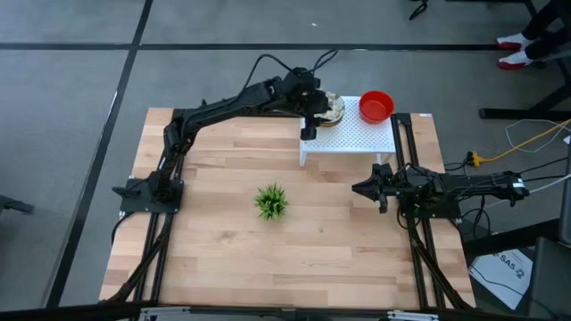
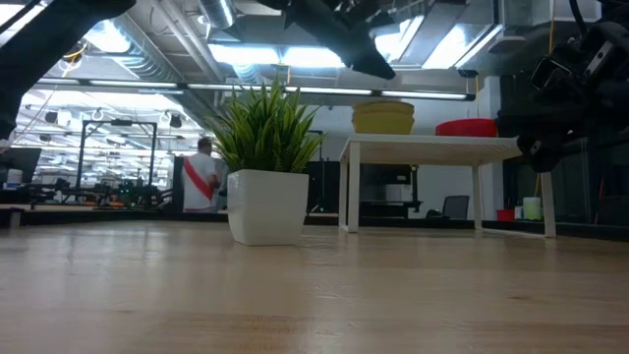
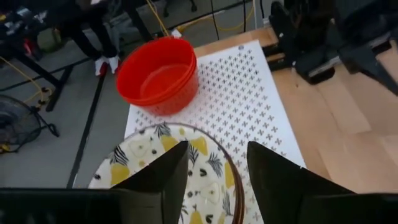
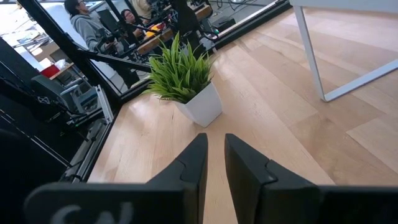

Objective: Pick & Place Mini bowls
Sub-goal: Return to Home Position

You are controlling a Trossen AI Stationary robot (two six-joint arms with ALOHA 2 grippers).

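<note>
On a white perforated stand (image 1: 357, 138) at the table's far side sit a stack of cream patterned mini bowls (image 1: 335, 109) and, to its right, glossy red mini bowls (image 1: 376, 106) nested together. My left gripper (image 1: 323, 105) hovers open just above the patterned stack. In the left wrist view, one finger is over the top bowl's (image 3: 143, 158) inside and the other is outside its rim (image 3: 231, 168). The low view shows a gap between the gripper and the stack (image 2: 383, 116). My right gripper (image 1: 366, 189) waits shut, low over the table's right side.
A small green spiky plant (image 1: 271, 201) in a white pot (image 2: 267, 205) stands mid-table, ahead of my right gripper (image 4: 216, 146). The stand's thin white legs (image 2: 349, 187) reach the tabletop. Bare wood lies toward the near edge. People show in the room beyond.
</note>
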